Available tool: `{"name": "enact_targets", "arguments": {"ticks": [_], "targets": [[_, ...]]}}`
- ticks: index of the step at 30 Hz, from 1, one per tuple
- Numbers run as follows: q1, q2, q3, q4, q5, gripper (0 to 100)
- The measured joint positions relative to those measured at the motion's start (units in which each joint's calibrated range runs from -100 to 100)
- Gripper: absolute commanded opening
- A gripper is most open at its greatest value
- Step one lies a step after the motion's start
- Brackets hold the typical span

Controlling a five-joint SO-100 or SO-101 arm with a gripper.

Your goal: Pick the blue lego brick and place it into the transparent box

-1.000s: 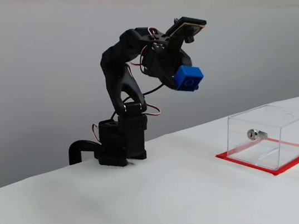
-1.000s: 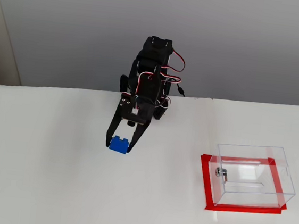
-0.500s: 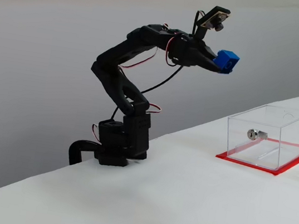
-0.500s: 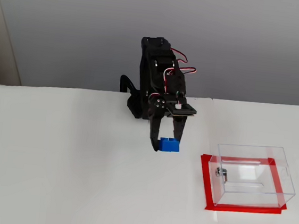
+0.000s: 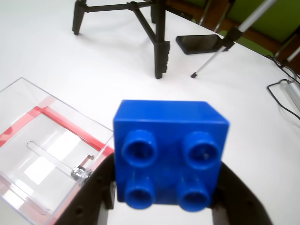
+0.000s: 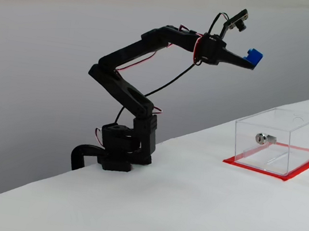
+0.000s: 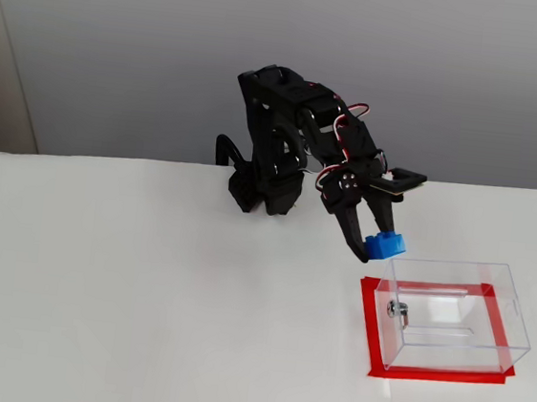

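White table (image 6: 186,213), grey wall (image 6: 48,47)

White table (image 6: 198,215) fills the lower frame in both fixed views, evenly lit, with a plain grey wall (image 7: 169,47) behind. Wrist view: black tripod legs (image 5: 154,37) stand at top centre, a dark phone (image 5: 199,43) lies upper right, cables (image 5: 286,91) trail at the right edge, green backdrop (image 5: 276,18) top right.

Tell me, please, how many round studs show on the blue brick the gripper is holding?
4, in the wrist view: on the blue lego brick, two upper studs and two lower ones, between the gripper fingers. Other faces are hidden.
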Motion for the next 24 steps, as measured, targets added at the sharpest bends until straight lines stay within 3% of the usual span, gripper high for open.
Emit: {"name": "enact_targets", "arguments": {"ticks": [14, 24], "targets": [[-18.4, 7.4, -2.7, 0.0, 0.0, 10], [-21.3, 21.6, -14.3, 0.0, 0.0, 10]]}}
